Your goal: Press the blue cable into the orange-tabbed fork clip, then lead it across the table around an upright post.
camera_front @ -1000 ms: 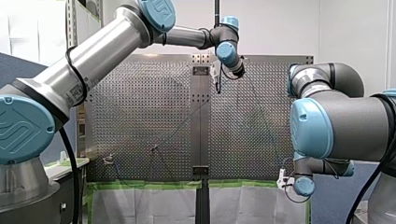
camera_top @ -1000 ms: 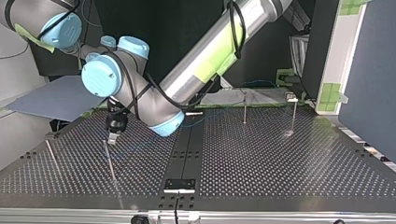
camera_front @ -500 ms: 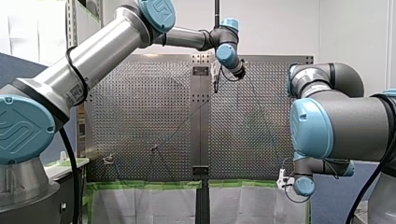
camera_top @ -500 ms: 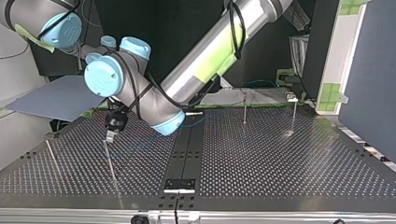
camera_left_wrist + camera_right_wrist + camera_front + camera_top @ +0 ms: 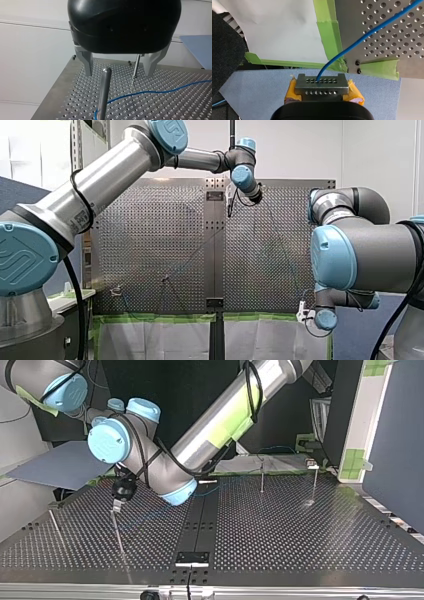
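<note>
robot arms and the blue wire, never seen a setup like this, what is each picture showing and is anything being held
These are two robot arms working at a metal table full of small holes. The front view looks out from behind the arms. The top view faces them from across the table, so the sides are swapped there. The other two pictures come from cameras on the arms' wrists.

In the left wrist view, the black left hand is open and holds nothing. It hangs just above an upright post. The blue cable lies on the table and curves at that post.

In the right wrist view, the yellow-padded right hand is shut on the blue cable, just off the table's edge.
</note>
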You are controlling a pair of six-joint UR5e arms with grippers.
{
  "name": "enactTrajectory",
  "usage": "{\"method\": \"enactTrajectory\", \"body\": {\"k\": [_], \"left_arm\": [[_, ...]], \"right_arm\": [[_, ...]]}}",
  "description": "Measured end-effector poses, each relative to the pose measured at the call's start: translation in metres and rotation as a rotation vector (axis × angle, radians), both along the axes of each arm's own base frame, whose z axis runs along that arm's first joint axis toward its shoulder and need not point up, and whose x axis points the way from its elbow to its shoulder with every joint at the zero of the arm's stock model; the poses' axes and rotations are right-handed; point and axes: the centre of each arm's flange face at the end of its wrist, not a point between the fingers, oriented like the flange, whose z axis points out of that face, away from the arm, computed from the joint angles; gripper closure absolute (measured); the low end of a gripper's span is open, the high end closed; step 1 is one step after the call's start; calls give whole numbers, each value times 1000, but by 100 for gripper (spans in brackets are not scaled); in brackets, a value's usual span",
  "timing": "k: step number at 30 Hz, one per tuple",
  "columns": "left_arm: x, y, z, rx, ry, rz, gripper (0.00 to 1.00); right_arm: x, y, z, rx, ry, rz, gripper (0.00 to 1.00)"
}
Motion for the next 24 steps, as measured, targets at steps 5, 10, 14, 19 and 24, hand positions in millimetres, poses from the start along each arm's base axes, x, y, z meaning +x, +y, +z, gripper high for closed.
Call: {"method": "enactTrajectory", "body": {"k": [5, 10, 14, 19, 24], "left_arm": [[0, 2, 0, 6, 8, 17, 0], [-2, 6, -1, 16, 18, 56, 0], [-3, 9, -1, 22, 21, 91, 0], [-5, 13, 0, 32, 26, 125, 0], [-6, 14, 0, 37, 28, 130, 0]], "right_arm": [[0, 0, 0, 0, 0, 1, 100], [0, 0, 0, 0, 0, 2, 100], [0, 0, 0, 3, 1, 2, 100], [0, 1, 0, 4, 2, 3, 100], [1, 1, 0, 4, 5, 4, 100]]}}
